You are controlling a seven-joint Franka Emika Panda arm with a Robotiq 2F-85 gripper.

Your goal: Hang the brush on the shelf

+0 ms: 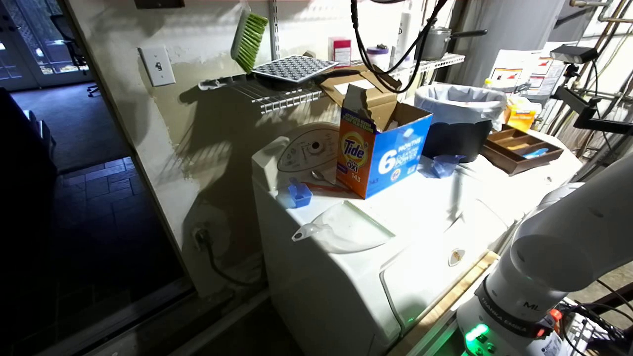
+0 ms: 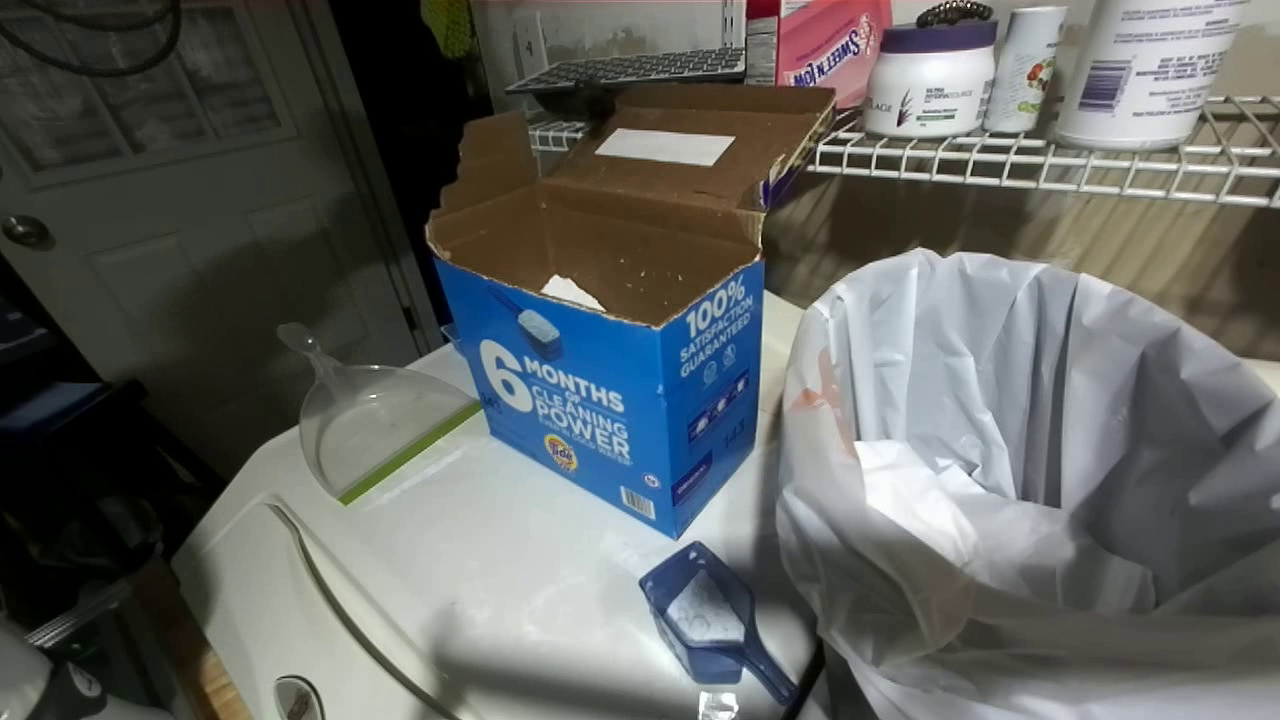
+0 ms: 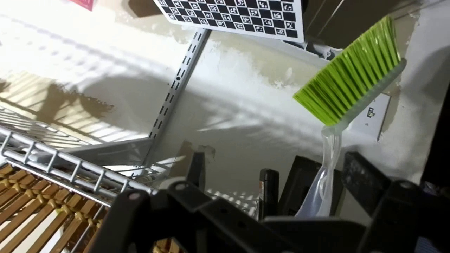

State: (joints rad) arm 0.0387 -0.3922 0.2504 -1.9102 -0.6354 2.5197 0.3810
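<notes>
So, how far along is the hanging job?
Looks done: lifting; the brush is up, handle uppermost, in an exterior view. In hand: probably the release; in the wrist view the claw is open, the handle showing between its fingers. Left: checking it hangs on the shelf, since the handle's end is hidden, and withdrawing.

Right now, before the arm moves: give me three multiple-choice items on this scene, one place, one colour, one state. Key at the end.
1. Where is the clear dustpan?
A) In the lined bin
B) On the white appliance
C) In the brown tray

2. Bristle colour of the brush?
A) Lime green
B) Red
C) Black

3. State of the tool?
A) Shut on nothing
B) Shut on the dustpan
C) Open

Key:
1 B, both exterior views show it lying on the appliance's top.
2 A, the wrist view shows lime-green bristles.
3 C, the wrist view shows its fingers well apart.
</notes>
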